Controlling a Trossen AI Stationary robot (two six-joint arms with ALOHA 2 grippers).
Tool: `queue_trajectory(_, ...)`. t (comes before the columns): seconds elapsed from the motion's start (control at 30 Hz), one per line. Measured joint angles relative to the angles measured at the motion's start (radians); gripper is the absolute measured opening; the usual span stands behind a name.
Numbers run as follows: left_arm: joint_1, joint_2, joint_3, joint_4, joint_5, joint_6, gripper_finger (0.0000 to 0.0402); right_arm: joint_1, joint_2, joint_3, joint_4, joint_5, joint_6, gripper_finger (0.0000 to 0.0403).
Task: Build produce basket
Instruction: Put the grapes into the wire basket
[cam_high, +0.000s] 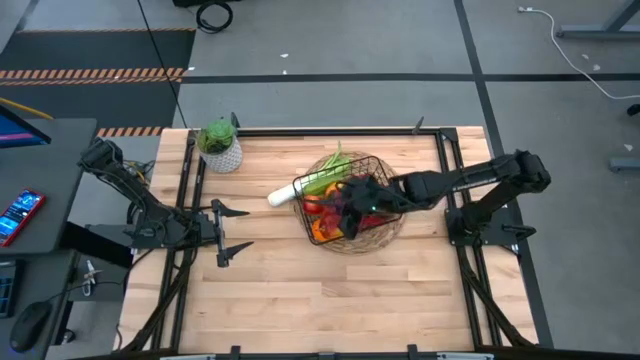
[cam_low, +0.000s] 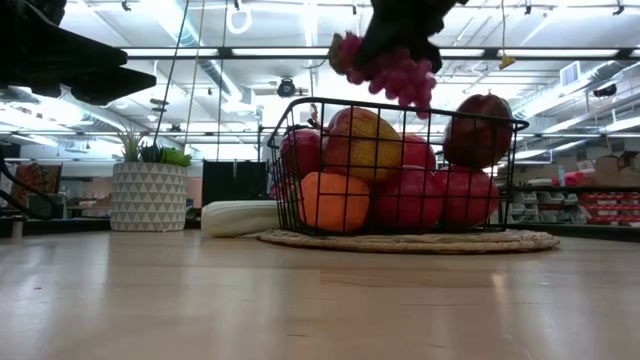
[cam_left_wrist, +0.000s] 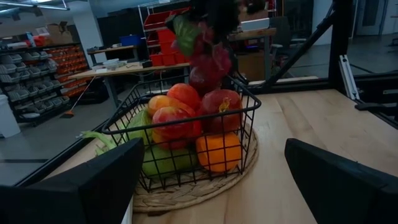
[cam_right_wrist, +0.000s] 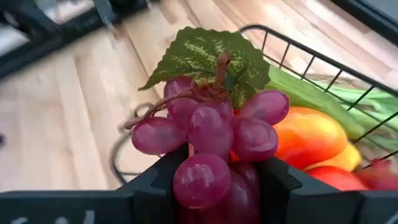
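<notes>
A black wire basket (cam_high: 375, 170) stands on a round woven mat (cam_high: 392, 238) at mid-table. It holds red apples (cam_low: 440, 195), an orange piece (cam_low: 335, 200), and yellow and green pieces; a leek lies on the table behind it, its white end (cam_high: 281, 196) sticking out on the left. My right gripper (cam_high: 352, 200) hovers over the basket, shut on a purple grape bunch (cam_right_wrist: 211, 137) with a green leaf (cam_right_wrist: 205, 56). In the low view the grapes (cam_low: 392, 68) hang just above the basket's rim. My left gripper (cam_high: 228, 235) waits open near the table's left edge, pointing at the basket (cam_left_wrist: 186, 137). My right gripper pinches the grape bunch between its two fingers, on the grapes at the end away from the stem (cam_right_wrist: 202, 180). The fingers (cam_right_wrist: 149, 186) slant down from the table's right side. The bunch is lifted clear above the produce in the basket, its leaf end pointing away from the gripper.
A potted green plant in a white patterned pot (cam_high: 220, 150) stands at the far left of the table. Bare wood lies in front of the basket (cam_high: 330, 300) and to its left. Black frame rails (cam_high: 450, 160) run along the table's sides.
</notes>
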Motion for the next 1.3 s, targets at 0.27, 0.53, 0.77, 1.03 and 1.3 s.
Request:
queue_trajectory(0.27,0.0,0.0,0.0,0.001,0.0,0.0,0.0396,-0.065,0.026,0.001,0.008,-0.092,-0.136,0.0144)
queue_trajectory(0.53,0.0,0.0,0.0,0.0,0.0,0.0,0.0396,-0.102,0.032,0.0,-0.036,-0.2,-0.156,0.0144)
queue_trajectory(0.77,0.0,0.0,0.0,0.0,0.0,0.0,0.0396,-0.142,0.026,0.0,-0.125,-0.214,-0.014,0.0144)
queue_trajectory(1.03,0.0,0.0,0.0,0.0,0.0,0.0,0.0396,-0.184,0.026,0.0,-0.171,-0.281,0.048,0.0148)
queue_trajectory(1.3,0.0,0.0,0.0,-0.001,0.0,0.0,0.0396,-0.186,0.026,0.0,-0.16,-0.267,0.017,0.0206)
